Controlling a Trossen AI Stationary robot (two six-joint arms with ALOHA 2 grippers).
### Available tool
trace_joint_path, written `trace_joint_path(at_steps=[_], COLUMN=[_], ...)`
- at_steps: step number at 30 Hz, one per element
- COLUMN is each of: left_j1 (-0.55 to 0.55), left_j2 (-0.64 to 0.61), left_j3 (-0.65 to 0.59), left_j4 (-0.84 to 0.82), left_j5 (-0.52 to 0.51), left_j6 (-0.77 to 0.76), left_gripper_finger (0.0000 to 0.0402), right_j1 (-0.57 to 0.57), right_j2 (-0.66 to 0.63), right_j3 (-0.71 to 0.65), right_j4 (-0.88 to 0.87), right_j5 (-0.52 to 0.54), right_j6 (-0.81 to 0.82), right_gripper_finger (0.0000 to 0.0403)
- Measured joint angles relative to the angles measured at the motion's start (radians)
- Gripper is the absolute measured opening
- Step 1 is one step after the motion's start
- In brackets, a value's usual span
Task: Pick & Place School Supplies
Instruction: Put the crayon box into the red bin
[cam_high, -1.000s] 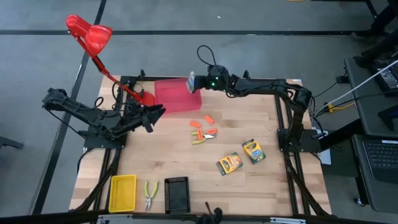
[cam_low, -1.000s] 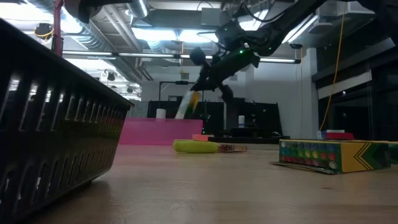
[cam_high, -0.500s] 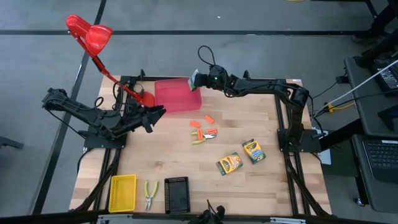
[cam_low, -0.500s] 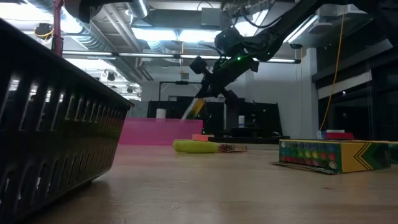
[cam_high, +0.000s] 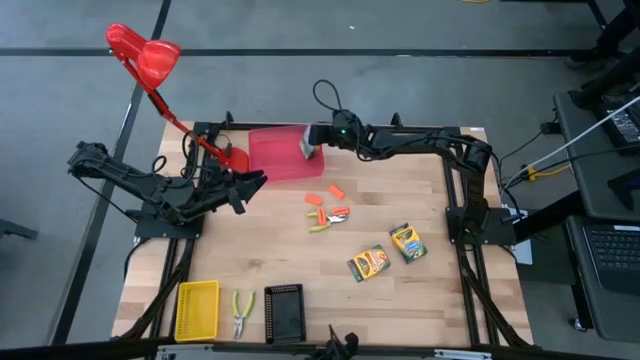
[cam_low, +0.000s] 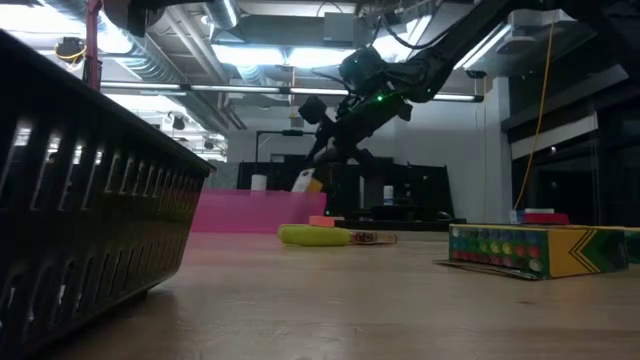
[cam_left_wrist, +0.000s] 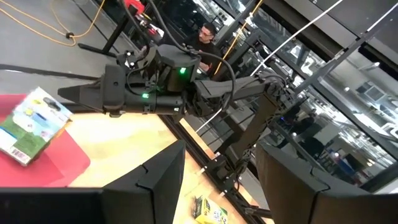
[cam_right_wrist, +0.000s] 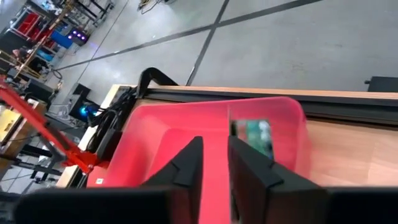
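Note:
My right gripper (cam_high: 316, 134) hovers open over the red tray (cam_high: 275, 160) at the table's far edge. A green-and-yellow printed box (cam_high: 308, 149) is inside the tray just beyond the fingertips, free of them (cam_left_wrist: 28, 124), and looks blurred in the right wrist view (cam_right_wrist: 252, 138). Two more printed boxes (cam_high: 370, 262) (cam_high: 407, 241) lie flat on the table. Orange pieces (cam_high: 322, 206) and a small yellow-green tool (cam_high: 320, 227) lie at mid table. Yellow-green-handled pliers (cam_high: 241, 312) lie near the near edge. My left gripper (cam_high: 241, 190) waits open at the left.
A red desk lamp (cam_high: 150, 60) stands at the far left corner, its base beside the red tray. A yellow tray (cam_high: 197, 308) and a black tray (cam_high: 284, 313) sit along the near edge. Bare wood lies between the trays and the boxes.
My right gripper, which carried the printed box above the red tray, shifted slightly down and let the box go. The box has dropped away from the fingers down into the tray.

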Motion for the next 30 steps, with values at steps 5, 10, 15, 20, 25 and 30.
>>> trace_joint_path(at_steps=[5,10,15,20,25,30], left_j1=[0.000,0.000,0.000,-0.002,-0.031,-0.082], left_j2=[0.000,0.000,0.001,0.022,0.082,0.141], left_j3=[0.000,0.000,0.000,0.000,0.000,0.000], left_j4=[0.000,0.000,0.000,0.000,0.000,0.000], left_j5=[0.017,0.021,0.021,0.046,0.079,0.058], left_j6=[0.000,0.008,0.031,0.042,0.045,0.025], left_gripper_finger=[0.0194,0.0194,0.0194,0.0194,0.0194,0.0194], right_j1=[0.000,0.010,0.058,0.148,0.303,0.524], right_j2=[0.000,-0.025,-0.101,-0.234,-0.358,-0.433], right_j3=[0.000,0.000,0.000,0.000,0.000,-0.039], right_j4=[-0.003,-0.030,-0.147,-0.332,-0.649,-1.059], right_j5=[0.010,0.008,0.020,0.007,-0.143,-0.153], right_j6=[0.003,-0.009,-0.109,-0.239,-0.291,-0.158], right_gripper_finger=[0.0123,0.0130,0.0120,0.0116,0.0118,0.0118])
